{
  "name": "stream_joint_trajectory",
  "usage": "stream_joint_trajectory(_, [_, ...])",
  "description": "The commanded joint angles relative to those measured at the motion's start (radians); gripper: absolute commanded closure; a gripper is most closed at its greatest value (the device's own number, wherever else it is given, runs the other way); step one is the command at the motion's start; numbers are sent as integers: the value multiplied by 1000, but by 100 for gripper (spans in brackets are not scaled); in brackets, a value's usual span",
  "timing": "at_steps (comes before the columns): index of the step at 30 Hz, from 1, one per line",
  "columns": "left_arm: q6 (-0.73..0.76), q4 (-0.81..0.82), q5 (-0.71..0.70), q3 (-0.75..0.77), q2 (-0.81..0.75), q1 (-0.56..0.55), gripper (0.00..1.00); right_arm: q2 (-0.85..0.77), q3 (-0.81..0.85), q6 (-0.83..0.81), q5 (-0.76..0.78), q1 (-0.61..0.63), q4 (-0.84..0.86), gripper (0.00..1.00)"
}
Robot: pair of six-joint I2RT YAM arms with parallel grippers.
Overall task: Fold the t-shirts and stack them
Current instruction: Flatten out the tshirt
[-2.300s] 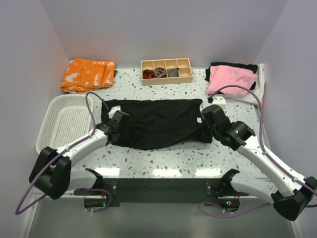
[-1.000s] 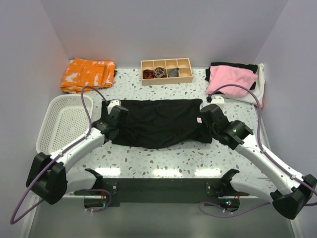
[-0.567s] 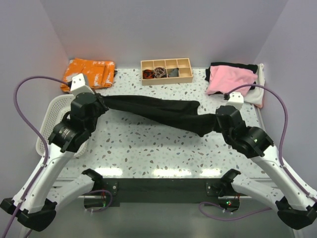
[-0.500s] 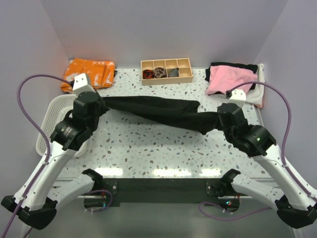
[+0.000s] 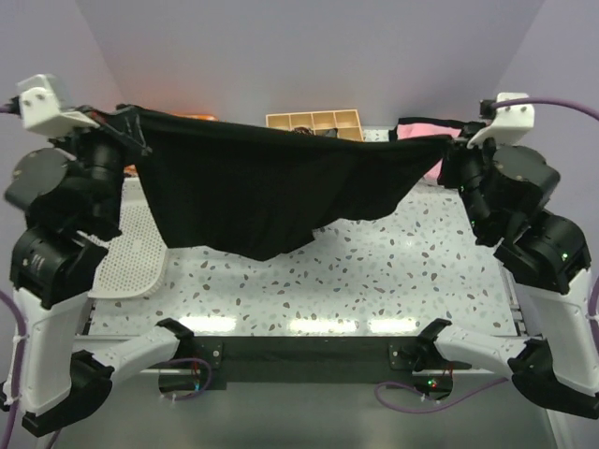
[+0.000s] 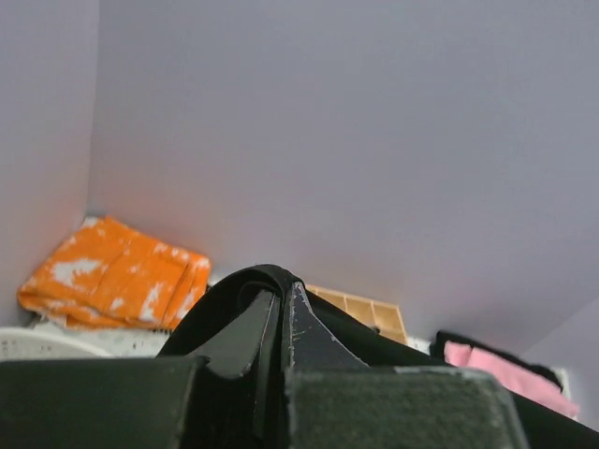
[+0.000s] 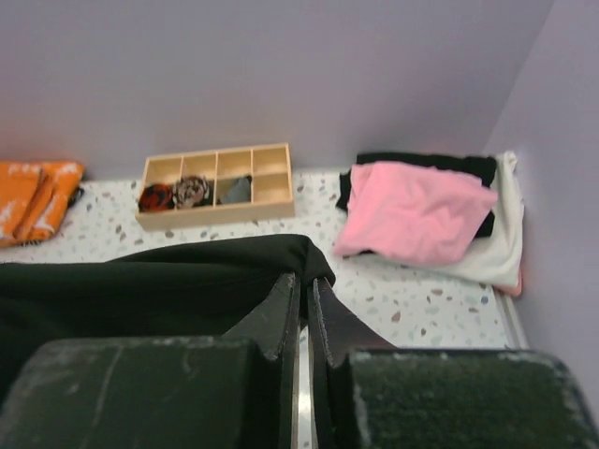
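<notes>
Two ends of the black t-shirt (image 5: 253,187) hang pinched aloft by left fingers (image 6: 309,346) and right fingers (image 7: 276,323).

orange cloth (image 6: 112,281), wooden tray (image 7: 211,215), white basket (image 5: 126,257)

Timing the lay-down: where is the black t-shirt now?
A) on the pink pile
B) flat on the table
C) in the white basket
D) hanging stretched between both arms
D: the black t-shirt hangs as a sheet, one end pinched in the left fingers, the other in the right fingers.
</notes>
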Motion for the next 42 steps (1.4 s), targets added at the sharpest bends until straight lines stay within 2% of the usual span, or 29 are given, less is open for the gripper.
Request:
stream_joint_trajectory(1, [128,83,-72,81,19,7,100,53,120,-186,105,-1,66,100])
stream_joint_trajectory(2, [130,86,-74,72,26,7,98,85,138,-188,110,0,46,100])
stream_joint_trajectory(3, [118,72,-7,98,54,7,99,88,154,-180,107,0,46,100])
stream_joint_trajectory(5, [82,52,32,115,60,7,100,58,175,-166,63,2,93,100])
stream_joint_trajectory(6, [58,72,14,55,27,7,100,46,168,-166,39,2,112,100])
stream_joint_trajectory(8, [85,139,42,-25,-3,7,91,52,181,-177,68,0,96,100])
stream_joint_trajectory(11, [53,-22,11,76,64,7,100,87,263,-168,105,0,42,100])
stream_joint_trajectory(15, [55,55,36,9,-47,7,100,36,275,-122,-2,0,5,100])
stream_joint_trajectory(18, [56,72,26,-2,-102,7,100,4,269,-103,-4,0,-15,100])
stream_joint_trajectory(22, [58,43,-20,-14,-83,7,98,19,245,-94,25,0,-38,100])
stream_joint_trajectory(25, [30,-5,0,-14,-12,7,98,52,238,-89,68,0,-40,100])
stream_joint_trajectory(28, [22,27,-7,-75,49,7,97,105,226,-106,82,0,-8,100])
stream_joint_trajectory(34, [30,112,38,-97,235,8,97,208,131,-226,169,-3,222,100])
stream_joint_trajectory(37, [56,153,59,-39,339,28,98,303,181,-307,186,-20,311,100])
stream_joint_trajectory(42, [65,158,197,208,566,142,98,475,365,-356,101,-125,361,100])
